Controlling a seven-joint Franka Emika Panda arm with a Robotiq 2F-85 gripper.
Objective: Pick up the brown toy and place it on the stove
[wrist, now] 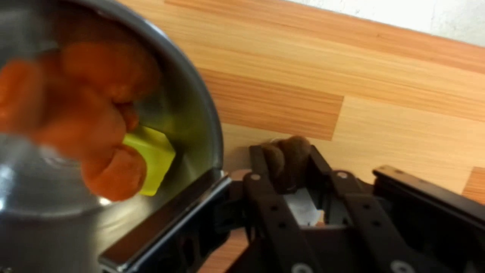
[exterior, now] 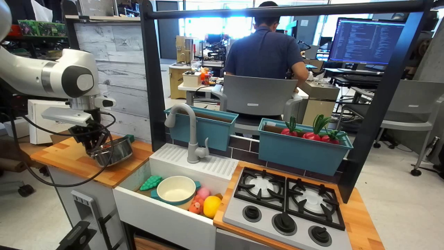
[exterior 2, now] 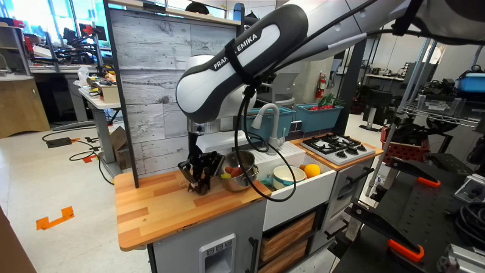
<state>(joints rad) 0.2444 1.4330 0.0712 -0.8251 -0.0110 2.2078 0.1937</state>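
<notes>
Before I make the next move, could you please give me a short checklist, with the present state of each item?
Tool closed on the brown toy: ok; both sides appear to meet it in the wrist view.
Brown toy lifted off the counter: cannot tell.
Tool clear of the metal bowl: cannot tell; they overlap in the wrist view.
Cable free of the metal bowl: cannot tell; it crosses the bowl in both exterior views.
Low straight path to the stove: probably not ok; sink and faucet lie between.
</notes>
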